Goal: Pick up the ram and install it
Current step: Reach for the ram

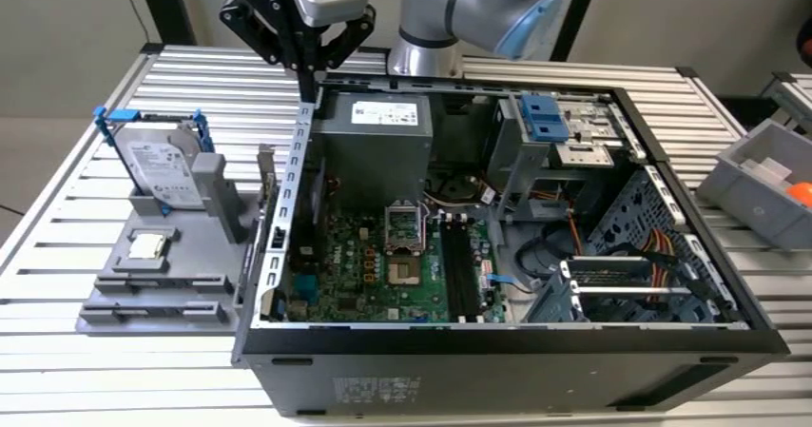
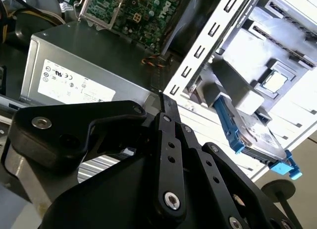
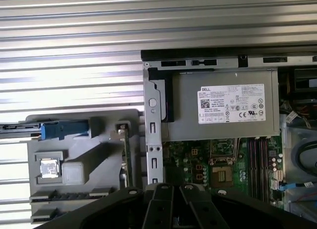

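Hanging over the open computer case's point(image 1: 508, 337) side wall, the gripper point(image 1: 308, 87) had its fingers pressed together, holding nothing. Two rams point(image 3: 127, 157) stood on edge below it, in one grey holder point(image 1: 127, 289). Nearer the gripper sat one hard drive point(image 1: 163, 161) and one square chip point(image 1: 150, 246).

The ram point(image 1: 266, 187) is a thin, long, dark circuit-board stick, standing upright on its long edge in a slot of the grey holder point(image 1: 152, 289) on the table point(image 1: 89, 379). It sits at the side of the holder farthest from the hard drive, just beside the other ram. In the first wrist view it point(image 3: 127, 152) shows edge-on as a narrow dark strip, with nothing gripping it
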You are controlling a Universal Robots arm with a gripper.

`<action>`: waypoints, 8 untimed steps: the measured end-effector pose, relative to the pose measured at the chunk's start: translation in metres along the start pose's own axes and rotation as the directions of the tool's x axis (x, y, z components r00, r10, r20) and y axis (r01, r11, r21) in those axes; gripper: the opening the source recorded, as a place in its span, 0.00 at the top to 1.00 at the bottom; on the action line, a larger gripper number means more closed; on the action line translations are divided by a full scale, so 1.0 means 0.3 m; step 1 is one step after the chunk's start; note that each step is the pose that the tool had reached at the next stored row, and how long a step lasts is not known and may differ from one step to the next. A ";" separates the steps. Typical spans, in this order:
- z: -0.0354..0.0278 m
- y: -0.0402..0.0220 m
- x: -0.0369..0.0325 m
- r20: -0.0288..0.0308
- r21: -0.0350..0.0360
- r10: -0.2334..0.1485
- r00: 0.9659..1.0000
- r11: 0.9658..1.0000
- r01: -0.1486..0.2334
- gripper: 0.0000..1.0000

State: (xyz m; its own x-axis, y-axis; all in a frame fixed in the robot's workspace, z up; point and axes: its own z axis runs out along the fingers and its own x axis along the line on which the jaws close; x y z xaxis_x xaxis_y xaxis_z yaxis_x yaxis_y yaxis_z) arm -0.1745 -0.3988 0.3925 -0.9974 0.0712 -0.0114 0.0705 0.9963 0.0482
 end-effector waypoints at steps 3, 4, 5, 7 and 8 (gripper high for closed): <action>0.000 -0.001 0.008 0.000 0.000 0.000 1.000 1.000 0.000 1.00; 0.000 -0.001 0.011 0.000 0.000 0.000 1.000 1.000 0.000 1.00; 0.000 -0.001 0.014 0.000 0.000 0.000 1.000 1.000 0.000 1.00; 0.000 -0.001 0.020 0.000 0.000 0.000 1.000 1.000 0.000 1.00; 0.000 -0.002 0.023 0.000 0.000 0.000 1.000 1.000 0.000 1.00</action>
State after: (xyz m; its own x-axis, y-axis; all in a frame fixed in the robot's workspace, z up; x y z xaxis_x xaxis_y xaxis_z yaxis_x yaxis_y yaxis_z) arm -0.1812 -0.3988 0.3925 -0.9974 0.0712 -0.0111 0.0705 0.9963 0.0482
